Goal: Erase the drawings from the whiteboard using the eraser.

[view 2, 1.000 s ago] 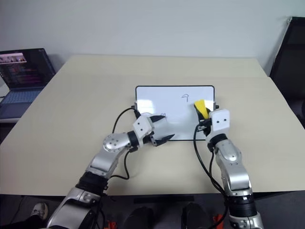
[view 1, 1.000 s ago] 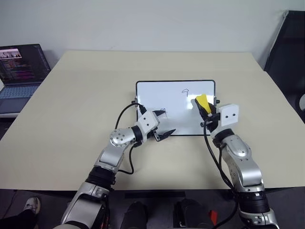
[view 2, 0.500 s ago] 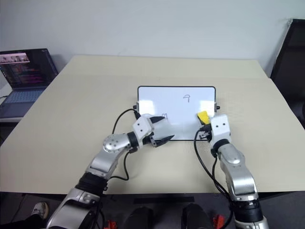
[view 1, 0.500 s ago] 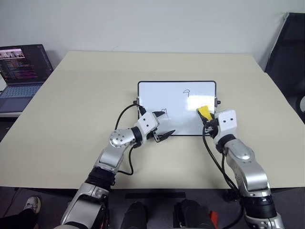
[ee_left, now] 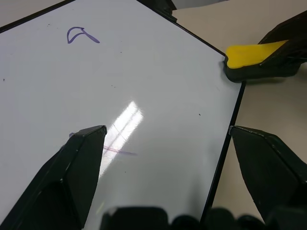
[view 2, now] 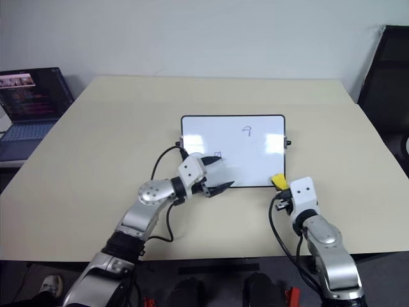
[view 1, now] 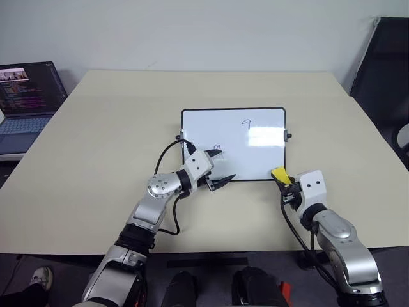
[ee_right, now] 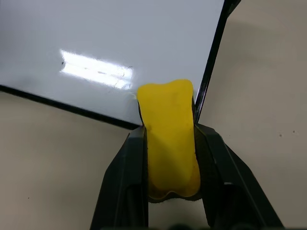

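Two end effectors: right (ee_right: 170, 143) clamps the eraser (ee_right: 169, 136) at the whiteboard (view 1: 233, 137) corner; left (ee_left: 168, 139) wide, perhaps touching it.

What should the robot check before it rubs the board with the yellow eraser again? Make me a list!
1. Eraser gripped firmly in the right tool: ok, both fingers press its sides.
2. Eraser over a drawing: not ok, it sits at the near right corner of the whiteboard.
3. Marks left to wipe: not ok, the "9" squiggle near the far edge and another squiggle by the left tool are there.
4. Left tool steadying the board: cannot tell; its open fingers straddle the near edge, contact unclear.
5. Path to the "9" free: ok, bare board in between.
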